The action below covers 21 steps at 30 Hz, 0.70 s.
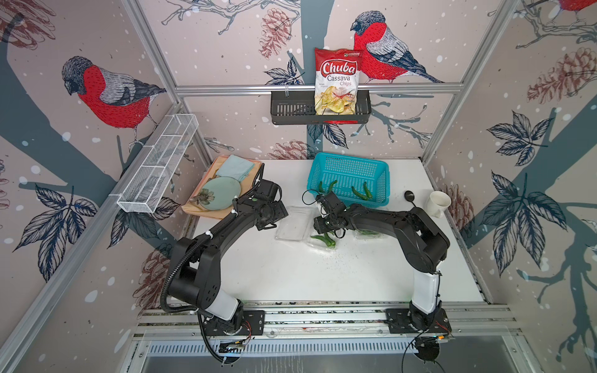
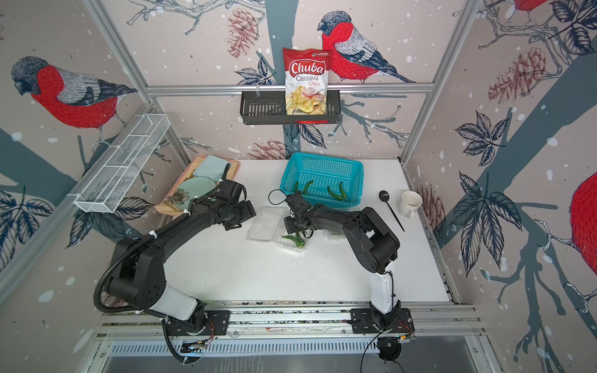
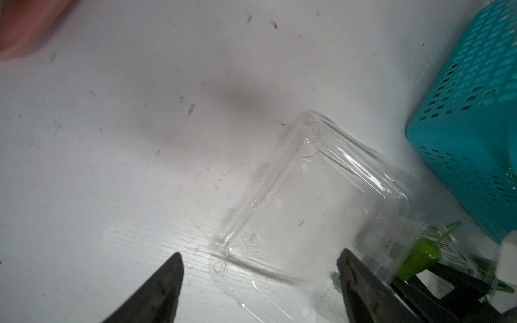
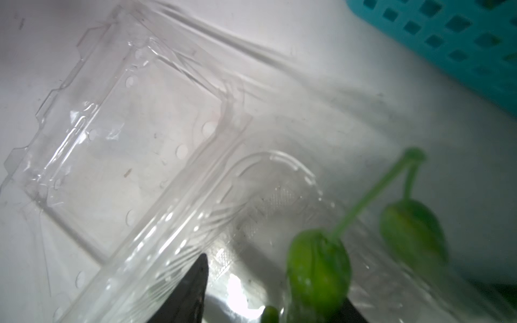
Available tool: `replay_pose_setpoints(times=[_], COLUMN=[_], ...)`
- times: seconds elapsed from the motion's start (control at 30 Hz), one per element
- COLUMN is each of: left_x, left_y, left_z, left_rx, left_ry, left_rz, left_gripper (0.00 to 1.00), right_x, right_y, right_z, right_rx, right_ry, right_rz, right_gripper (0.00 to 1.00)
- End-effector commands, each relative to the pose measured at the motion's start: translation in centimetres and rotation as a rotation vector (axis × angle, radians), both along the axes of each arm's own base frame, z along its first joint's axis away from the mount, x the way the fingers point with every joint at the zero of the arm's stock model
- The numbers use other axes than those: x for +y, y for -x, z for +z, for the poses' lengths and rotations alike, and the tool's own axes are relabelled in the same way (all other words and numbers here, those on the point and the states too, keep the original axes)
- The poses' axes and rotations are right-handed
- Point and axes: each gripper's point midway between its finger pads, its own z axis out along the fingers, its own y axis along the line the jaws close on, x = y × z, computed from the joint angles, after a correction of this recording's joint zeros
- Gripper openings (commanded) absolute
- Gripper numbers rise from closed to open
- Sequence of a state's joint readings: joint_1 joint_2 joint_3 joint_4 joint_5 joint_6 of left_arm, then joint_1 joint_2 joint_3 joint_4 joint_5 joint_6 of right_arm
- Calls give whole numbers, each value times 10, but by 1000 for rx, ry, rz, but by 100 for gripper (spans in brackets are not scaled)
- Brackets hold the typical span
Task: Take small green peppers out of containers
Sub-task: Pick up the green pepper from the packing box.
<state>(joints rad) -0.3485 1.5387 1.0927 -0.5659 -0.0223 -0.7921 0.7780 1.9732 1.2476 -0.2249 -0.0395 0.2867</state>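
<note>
In both top views the left arm (image 1: 206, 255) rises from its base at 7 o'clock, bends at the elbow and sends its forearm toward 2 o'clock. The left gripper (image 3: 260, 279) points down at the wrist, its 2 jaws spread wide. The right arm (image 1: 420, 239) rises from 5 o'clock, folds sharply at the elbow and stretches its forearm toward 9 o'clock. The right gripper (image 4: 268, 304) tilts downward, jaws partly apart.

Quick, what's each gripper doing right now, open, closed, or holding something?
Left gripper: open, holding nothing.
Right gripper: open around a green pepper, not yet gripping it.
</note>
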Motion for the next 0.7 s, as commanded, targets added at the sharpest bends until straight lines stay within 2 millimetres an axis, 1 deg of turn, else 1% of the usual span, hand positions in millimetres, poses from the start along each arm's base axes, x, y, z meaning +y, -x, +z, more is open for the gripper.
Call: replay_pose_setpoints(times=[0.0, 0.13, 0.23, 0.3, 0.43, 0.67], left_x=[2, 2, 2, 2, 0, -2], left_y=[4, 5, 5, 4, 3, 0], left_z=[2, 2, 1, 1, 1, 1], left_rx=[11, 12, 12, 9, 5, -1], left_ry=[-10, -11, -9, -8, -2, 7], left_rz=[-2, -6, -7, -8, -9, -13], left_gripper=[84, 84, 84, 84, 84, 84], right_x=[5, 7, 7, 6, 4, 1], right_y=[-12, -13, -12, -10, -8, 1], right_z=[0, -5, -4, 0, 17, 59], right_rx=[-35, -41, -44, -53, -72, -128], right_ry=[1, 12, 10, 5, -11, -74], right_rz=[-15, -20, -23, -26, -26, -29], right_gripper=[52, 38, 26, 23, 18, 14])
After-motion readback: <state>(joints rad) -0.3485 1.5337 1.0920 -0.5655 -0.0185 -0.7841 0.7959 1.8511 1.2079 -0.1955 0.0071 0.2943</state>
